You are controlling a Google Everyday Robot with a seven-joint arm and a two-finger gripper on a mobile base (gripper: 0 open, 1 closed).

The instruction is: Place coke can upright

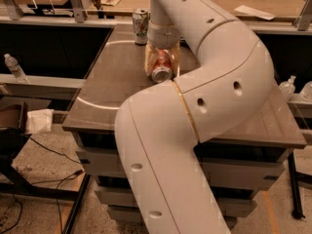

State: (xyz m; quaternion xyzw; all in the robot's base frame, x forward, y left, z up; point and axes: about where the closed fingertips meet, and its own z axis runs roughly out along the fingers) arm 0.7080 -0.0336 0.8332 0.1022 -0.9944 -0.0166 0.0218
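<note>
The gripper [161, 68] is closing around the can [159, 61] over the table [105, 84]. The can lies tilted between its fingers [148, 63], silver end facing the camera

Behind hand [162, 63], part of coke can [161, 75]

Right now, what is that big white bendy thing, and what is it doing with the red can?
That is a robot's arm, and the picture looks down on it from above. At its end is a two-finger gripper, low over the brown table. The gripper is closing around the red coke can from both sides as it lies tipped over, with one silver end facing us. A white-and-green can stands upright near the table's far edge.
</note>
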